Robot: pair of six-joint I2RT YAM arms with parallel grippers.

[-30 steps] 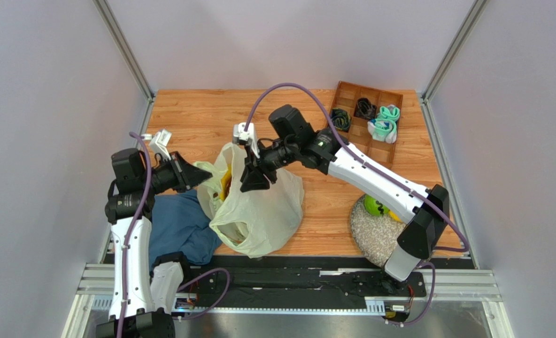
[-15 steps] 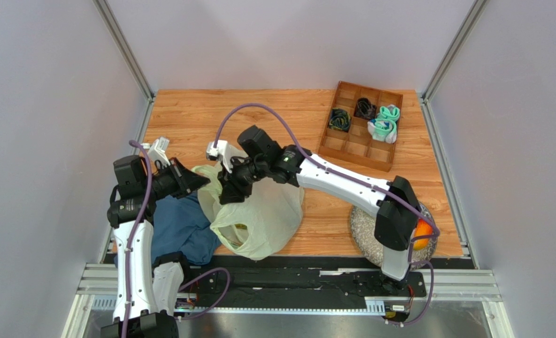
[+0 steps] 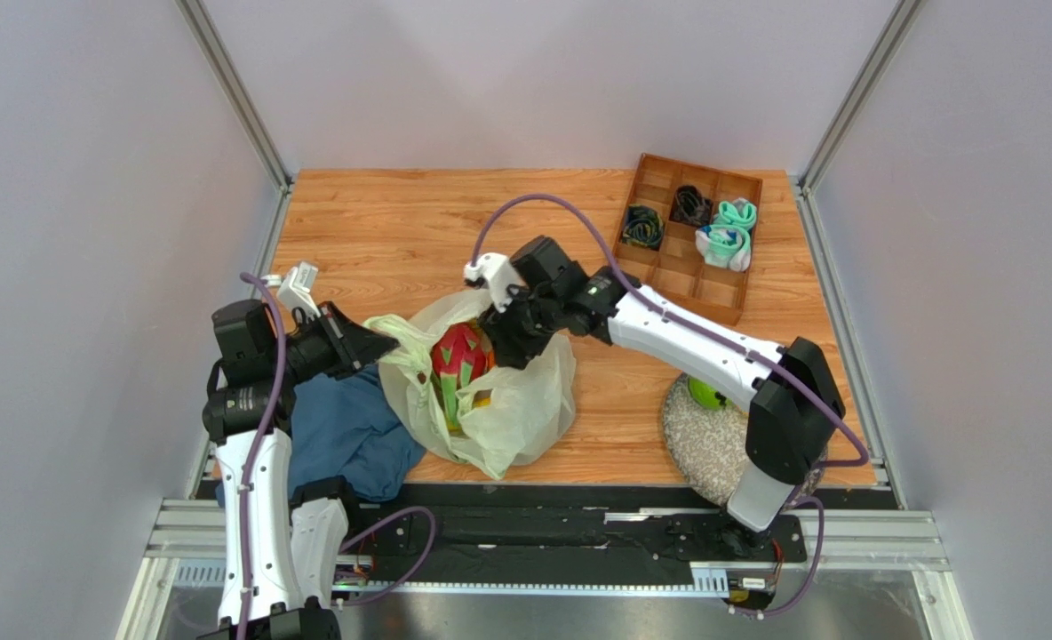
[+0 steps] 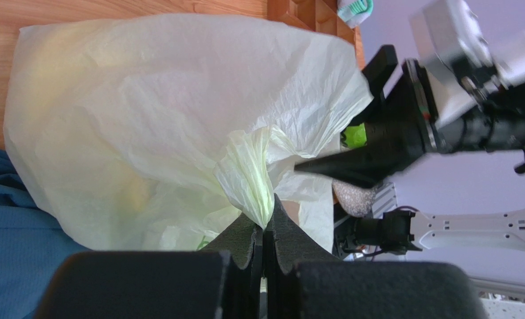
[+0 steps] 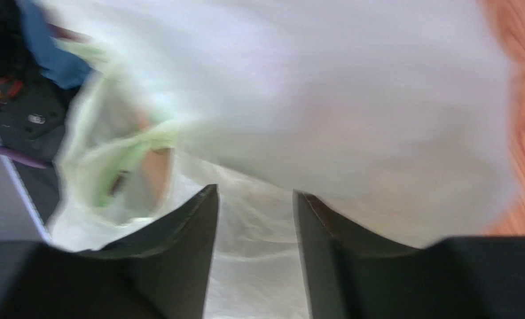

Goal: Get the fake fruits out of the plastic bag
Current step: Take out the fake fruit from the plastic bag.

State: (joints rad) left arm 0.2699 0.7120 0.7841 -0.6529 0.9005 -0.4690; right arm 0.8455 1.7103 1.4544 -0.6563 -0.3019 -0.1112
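Plastic bag [image 3: 529,400] lies slumped, its rim bunched in the tightly closed left claw [image 4: 265,229], likely to keep the mouth wide so the pink dragon fruit [image 3: 458,358] shows just beside the right claw [image 5: 255,199]. That claw's fingers are parted with nothing between them, poised over the bag film, apparently to reach in. Wood table [image 3: 385,227]: blue cloth [image 3: 345,434] just beside the left claw, green apple [image 3: 708,391] on speckled mat [image 3: 698,454] and sock tray [image 3: 665,274] well behind the right claw, grey walls round.
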